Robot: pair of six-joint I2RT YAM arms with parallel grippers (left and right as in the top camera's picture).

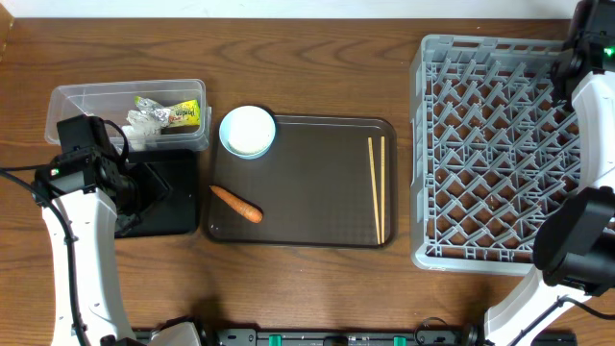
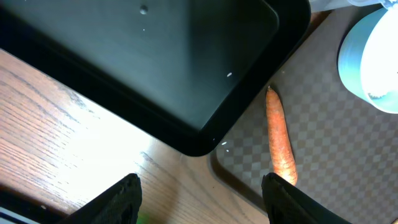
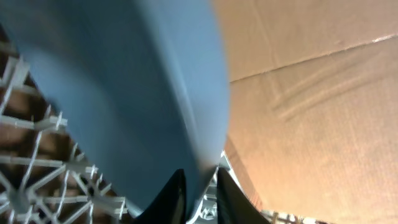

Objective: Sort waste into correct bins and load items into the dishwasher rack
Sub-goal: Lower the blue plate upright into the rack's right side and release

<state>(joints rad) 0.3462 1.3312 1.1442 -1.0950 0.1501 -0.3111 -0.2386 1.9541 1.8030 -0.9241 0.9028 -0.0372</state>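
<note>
The left arm, at eight o'clock in the overhead view, is a smooth white shell under boxy black joint housings, with a thin black cable and a small green light. The right arm, at three o'clock, matches it: white shells, bulky rounded black joints. Both pairs of fingers are black — the left fingers broad and matte, the right fingers slim and tapered.

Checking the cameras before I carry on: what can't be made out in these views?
Overhead: dish not visible, behind right arm or past the edge; black tray partly under left arm.
Right wrist: dish fills much of the frame, outline cut off.
Left wrist: bowl cut by right edge.
</note>
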